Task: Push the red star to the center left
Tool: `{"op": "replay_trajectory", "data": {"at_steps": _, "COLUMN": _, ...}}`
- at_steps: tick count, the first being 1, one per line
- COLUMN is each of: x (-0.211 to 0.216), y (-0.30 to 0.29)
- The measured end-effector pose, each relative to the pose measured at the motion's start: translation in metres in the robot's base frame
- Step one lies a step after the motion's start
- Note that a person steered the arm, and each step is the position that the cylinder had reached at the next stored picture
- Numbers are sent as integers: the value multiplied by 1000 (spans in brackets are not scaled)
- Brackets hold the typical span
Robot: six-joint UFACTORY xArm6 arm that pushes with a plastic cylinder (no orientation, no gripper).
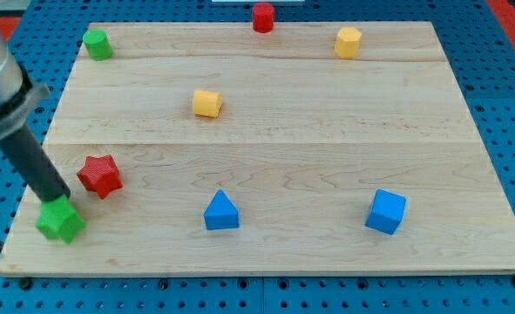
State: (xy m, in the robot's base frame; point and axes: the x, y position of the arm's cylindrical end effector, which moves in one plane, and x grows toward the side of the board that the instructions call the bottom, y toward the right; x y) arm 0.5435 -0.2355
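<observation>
With no gripper to open or close, my tip (pixel 63 201) seems to touch the green star (pixel 61 221) near the table's (pixel 327 131) bottom-left corner, so it should circle below the red star (pixel 99 175) and push it gently upward along the left edge.

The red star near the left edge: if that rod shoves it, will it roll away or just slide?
The red star probably slides rather than rolls: it lies flat on the smooth wooden board. Its points may make it spin if pushed off-centre. My tip is against the green star, at its top edge.
</observation>
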Motion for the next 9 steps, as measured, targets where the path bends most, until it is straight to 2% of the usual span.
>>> {"op": "replay_trajectory", "data": {"at_steps": 1, "x": 2, "y": 6}}
{"op": "replay_trajectory", "data": {"at_steps": 3, "x": -97, "y": 85}}
{"op": "replay_trajectory", "data": {"at_steps": 6, "x": -91, "y": 85}}
{"op": "replay_trajectory", "data": {"at_steps": 7, "x": -54, "y": 76}}
{"op": "replay_trajectory", "data": {"at_steps": 9, "x": -57, "y": 82}}
